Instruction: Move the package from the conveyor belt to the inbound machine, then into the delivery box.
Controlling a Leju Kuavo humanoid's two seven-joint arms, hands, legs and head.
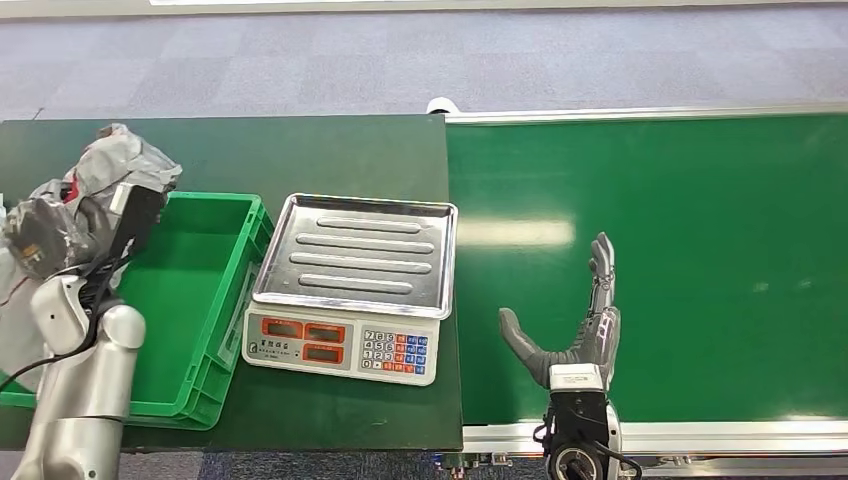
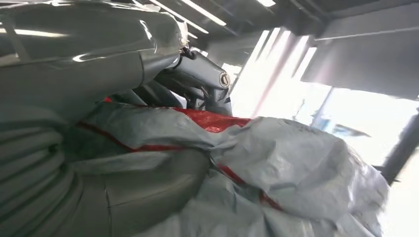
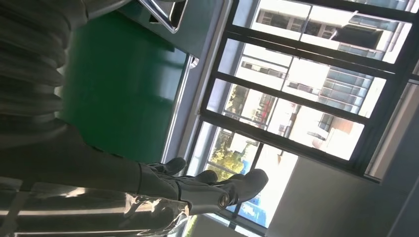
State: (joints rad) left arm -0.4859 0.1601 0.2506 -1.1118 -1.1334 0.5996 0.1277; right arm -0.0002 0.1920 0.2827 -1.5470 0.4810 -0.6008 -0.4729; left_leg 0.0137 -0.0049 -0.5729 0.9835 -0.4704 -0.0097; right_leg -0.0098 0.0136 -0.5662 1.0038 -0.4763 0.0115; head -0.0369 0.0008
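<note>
Grey carpet (image 1: 300,60) borders the green conveyor belt (image 1: 700,200); right hand (image 1: 580,330) fingers spread, left hand (image 1: 60,235) gripping the package (image 1: 120,160).

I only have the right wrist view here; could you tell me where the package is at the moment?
Observer: The left hand holds the package, a crumpled grey bag, at the far left end of the green crate.
Operator: Thank you. Is anything left on the scale?
Observer: No, the scale's steel tray is bare; it stands on the dark table between the crate and the conveyor belt.
Operator: And is the grip on the bag firm?
Observer: In the left wrist view the dark fingers curl over the bag, which has red stripes, and it bulges past them.
Operator: What about my right hand?
Observer: The right hand is open, fingers apart, over the belt.
</note>
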